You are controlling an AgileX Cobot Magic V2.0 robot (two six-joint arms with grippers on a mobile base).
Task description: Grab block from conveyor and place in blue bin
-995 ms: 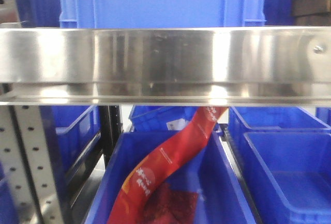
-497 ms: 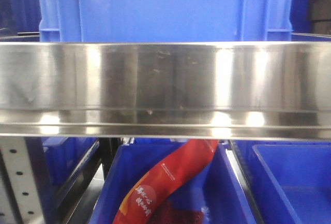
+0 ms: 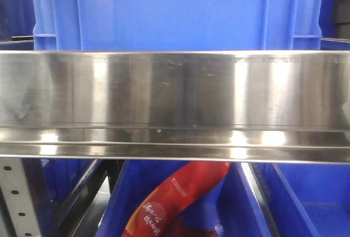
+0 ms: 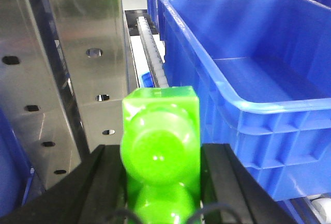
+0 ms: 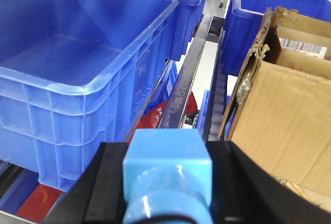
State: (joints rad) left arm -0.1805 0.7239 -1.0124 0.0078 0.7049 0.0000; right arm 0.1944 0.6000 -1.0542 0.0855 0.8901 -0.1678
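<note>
**Green block clamped in the left pincer, just outside a blue bin**

The green block (image 4: 160, 146), glossy plastic with a rounded stud facing the left wrist camera, sits between the two black fingers (image 4: 101, 182) of the left gripper (image 4: 161, 185). The jaws press against both of its sides, so it is held off any surface. Just right of it and a little further on stands a blue bin (image 4: 243, 105). The bin's rounded rim is near the block and its inside is bare as far as the view reaches. The block is outside that bin, not over its opening. To the left rise perforated steel uprights (image 4: 88, 53), and a pale roller track (image 4: 150, 48) runs away between them and the bin.

The right gripper (image 5: 166, 195) is closed in the same way on a light-blue block (image 5: 166, 164), black fingers (image 5: 106, 182) tight on either side. A second blue bin (image 5: 88, 110) lies to its left, and whether it is the same bin cannot be told. A torn cardboard box (image 5: 279, 131) stands to the right, beyond a dark rail (image 5: 189, 74).

In the front view a brushed steel rail (image 3: 175, 105) spans the whole width. A blue crate (image 3: 175, 12) stands above and behind it, and a red packet (image 3: 175, 198) with white print shows below.
</note>
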